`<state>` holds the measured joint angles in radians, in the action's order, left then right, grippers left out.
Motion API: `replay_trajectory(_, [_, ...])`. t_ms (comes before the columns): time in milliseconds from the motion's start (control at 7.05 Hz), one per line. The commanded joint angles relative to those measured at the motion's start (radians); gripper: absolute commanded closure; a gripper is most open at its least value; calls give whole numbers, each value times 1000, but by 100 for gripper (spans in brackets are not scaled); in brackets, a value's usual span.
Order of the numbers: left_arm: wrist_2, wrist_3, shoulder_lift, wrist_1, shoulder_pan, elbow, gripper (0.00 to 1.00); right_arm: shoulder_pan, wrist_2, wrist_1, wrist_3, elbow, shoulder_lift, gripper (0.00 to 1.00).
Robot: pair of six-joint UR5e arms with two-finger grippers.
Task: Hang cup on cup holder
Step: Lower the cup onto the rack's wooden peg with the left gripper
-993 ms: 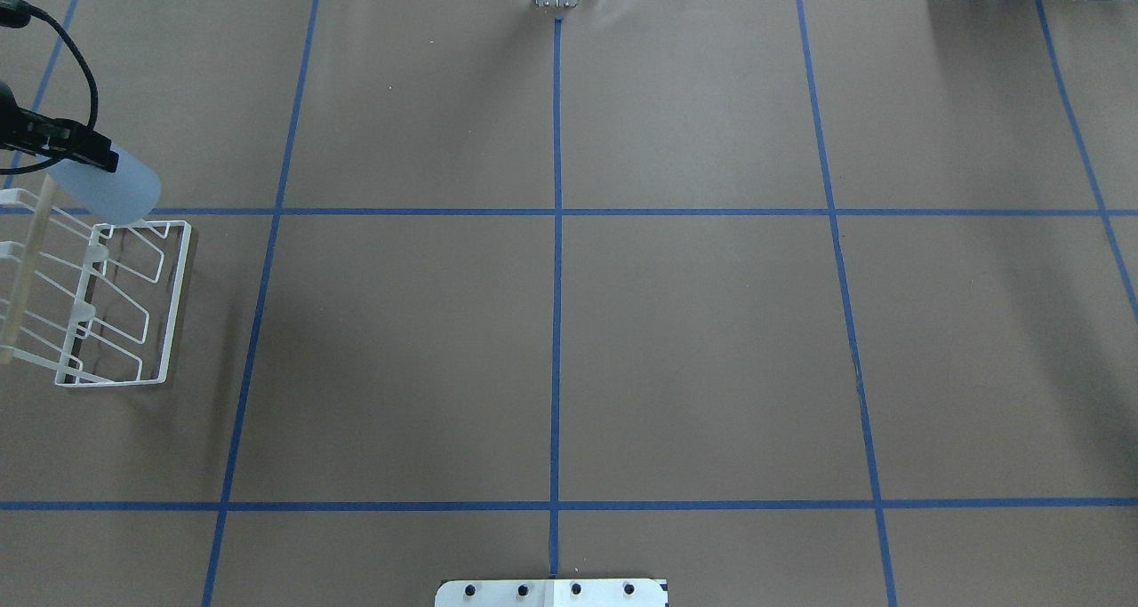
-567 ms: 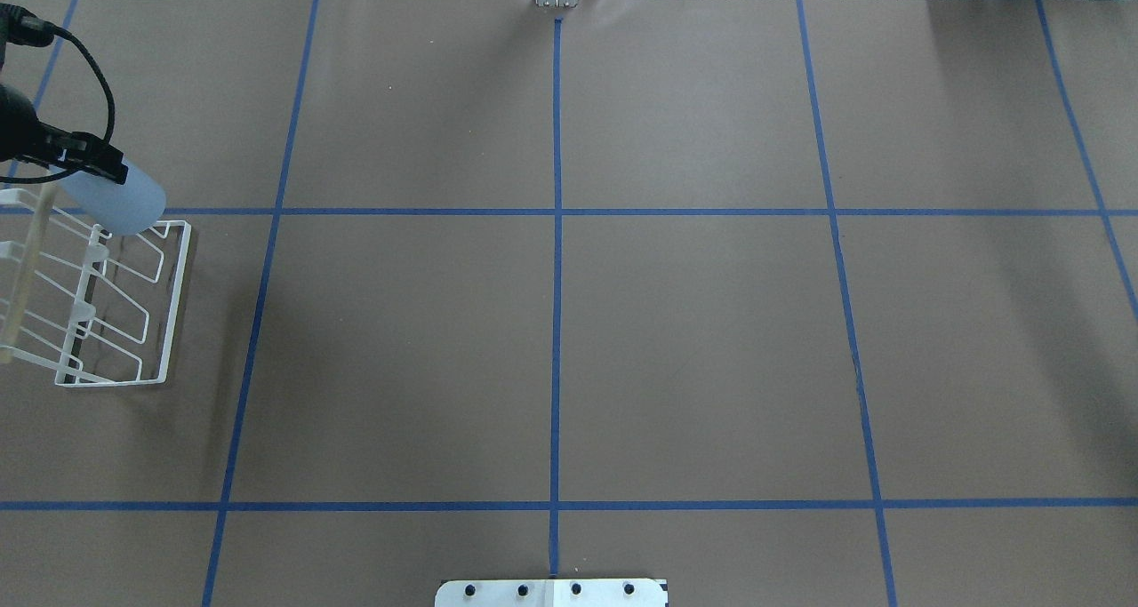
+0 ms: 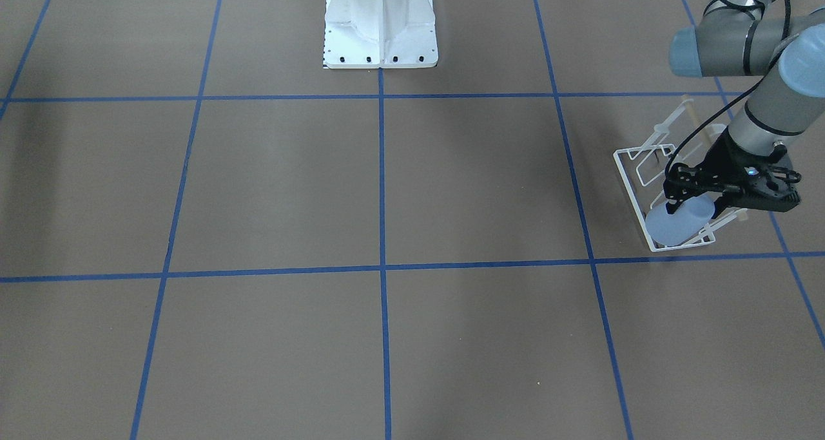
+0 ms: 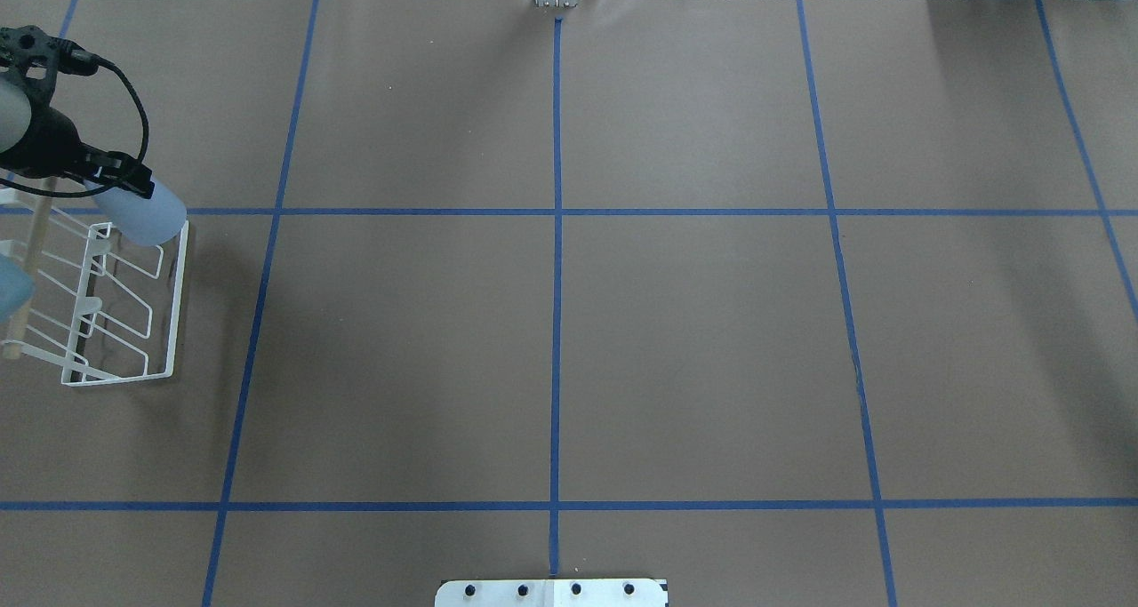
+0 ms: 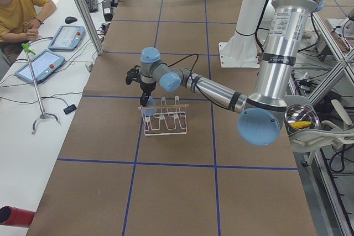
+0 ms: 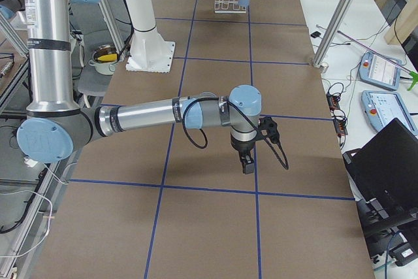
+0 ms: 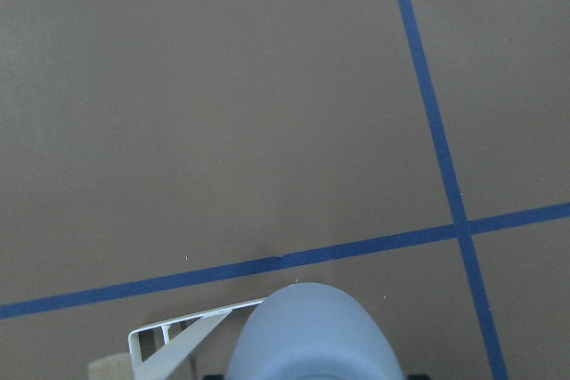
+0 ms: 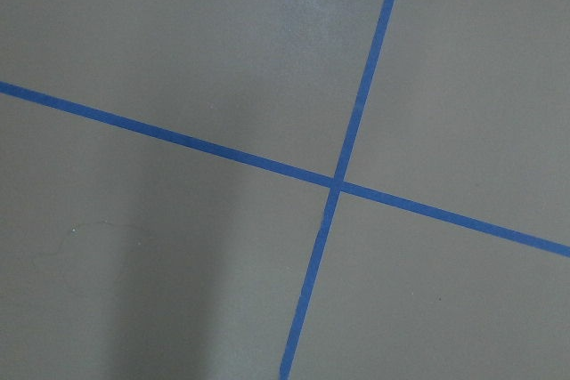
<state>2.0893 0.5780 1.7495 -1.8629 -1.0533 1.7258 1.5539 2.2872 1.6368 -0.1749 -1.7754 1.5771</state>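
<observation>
The jaws of the left arm point(image 3: 770, 102) pinch the cup point(image 3: 677, 224) by one end. The tumbler sticks out beyond them, its long axis pointing nearly straight down. Which end is the mouth I cannot make out. Just under its free end is the cup holder point(image 3: 631, 195), standing near the counter's left end. The cup hangs over the rack's corner nearest the operators, and I cannot tell whether it touches a wire. To my eye the next move is to open the jaws and let the cup go onto the rack. The right arm point(image 6: 163, 112) hovers well apart over the counter's right half. Whether its jaws are spread or pressed together I cannot tell.
</observation>
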Motion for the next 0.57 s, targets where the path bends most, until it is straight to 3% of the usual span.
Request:
replay_trajectory(0, [3, -4, 11, -10, 1, 0, 1, 0, -3, 0, 0, 2, 0, 0])
replay_trajectory(284, [31, -12, 30, 28, -29, 33, 1, 0, -26, 6, -2, 16, 7, 0])
replay_trajectory(426, [108, -135, 42, 121, -124, 59, 1, 0, -41, 5, -5, 16, 23, 0])
